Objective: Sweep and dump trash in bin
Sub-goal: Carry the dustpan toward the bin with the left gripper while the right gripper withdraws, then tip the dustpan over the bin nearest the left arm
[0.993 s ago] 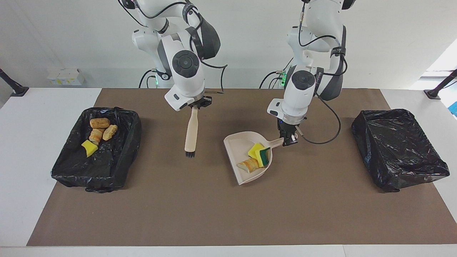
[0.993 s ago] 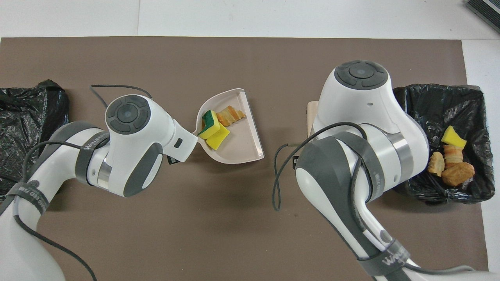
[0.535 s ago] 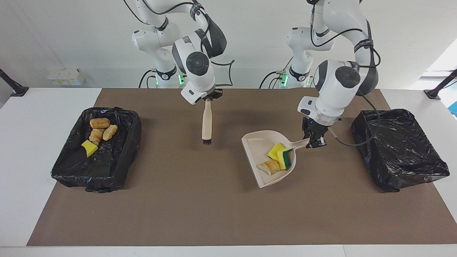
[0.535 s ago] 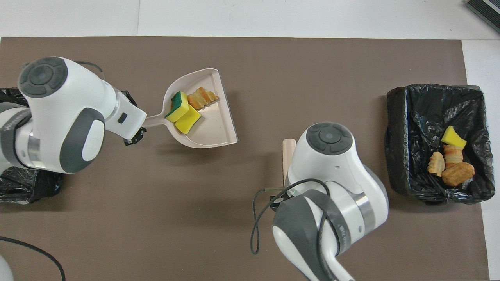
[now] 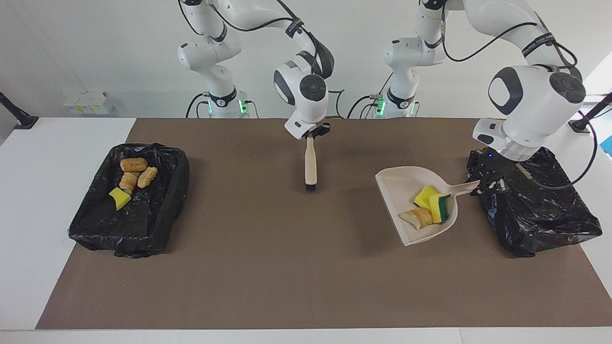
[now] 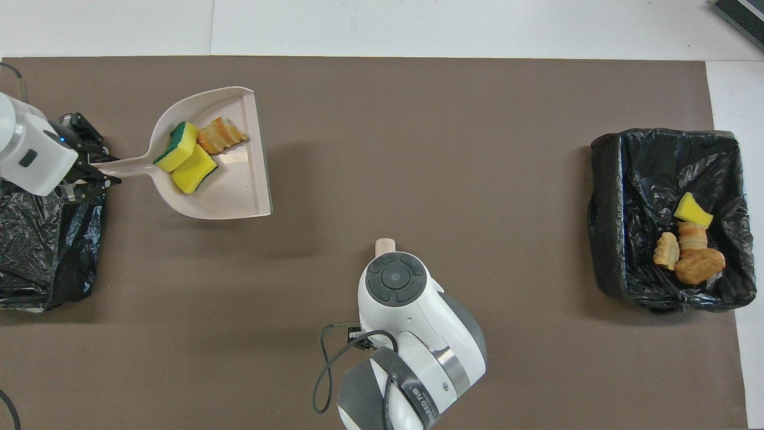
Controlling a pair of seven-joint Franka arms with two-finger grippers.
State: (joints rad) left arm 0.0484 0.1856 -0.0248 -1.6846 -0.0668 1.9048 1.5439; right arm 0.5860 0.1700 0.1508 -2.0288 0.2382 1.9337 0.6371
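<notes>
A: Facing view. Why is the dustpan point(image 5: 416, 203) off the worktop point(image 5: 267, 267)?
B: The left gripper point(image 5: 480, 184) has its jaws clamped on the handle tip, over the edge of the empty bin point(image 5: 535, 203) at the left arm's end. The pan is carried roughly level, its lip no lower than the handle, so the trash in it point(image 5: 428, 210), two sponge chunks and one bread piece, lies against the wall nearest the handle; probably the load is meant for that bin.

A: And the brush point(image 5: 311, 165)?
B: It hangs bristles down from the right gripper point(image 5: 311, 136), jaws closed on its handle, above mid-worktop; this arm is moving back toward its base, clear of the pan.

A: Overhead view?
B: The pan point(image 6: 227, 197) sits beside the empty bin point(image 6: 48, 239), handle toward it, held by the left gripper point(image 6: 89, 173). The three scraps point(image 6: 191, 158) bunch near the handle. The second bin point(image 6: 609, 197), at the right arm's end, holds four scraps point(image 6: 686, 242). Only the brush tip point(image 6: 385, 243) shows past the right arm.
</notes>
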